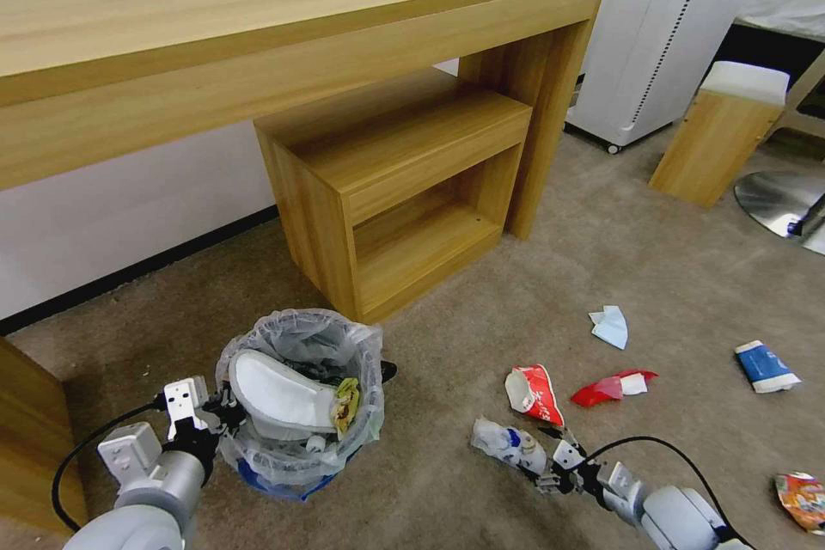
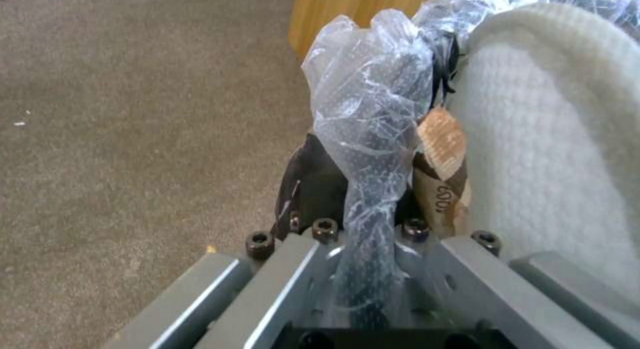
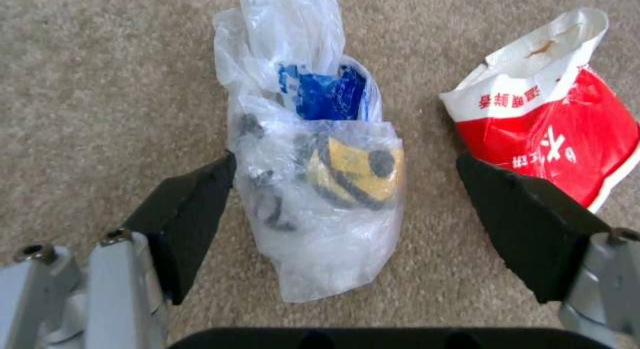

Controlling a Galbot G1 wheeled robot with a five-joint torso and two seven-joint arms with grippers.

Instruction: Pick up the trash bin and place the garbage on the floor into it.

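Left gripper [image 1: 225, 412] clamps the trash bin [image 1: 301, 395] rim, a slipper [image 1: 275, 391] inside; right gripper [image 3: 343, 199], spread, straddles a clear wrapper [image 3: 320, 189], apparently ungrasped; several pieces remain.

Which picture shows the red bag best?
The right wrist view: the red bag lies close up, print readable, beside the open right tool. The head view shows it small on the carpet.

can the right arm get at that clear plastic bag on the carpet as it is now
Probably yes. The right pincer is open with its fingers either side of the clear plastic bag, and nothing else lies between them. The red wrapper sits just beyond one finger and might get brushed.
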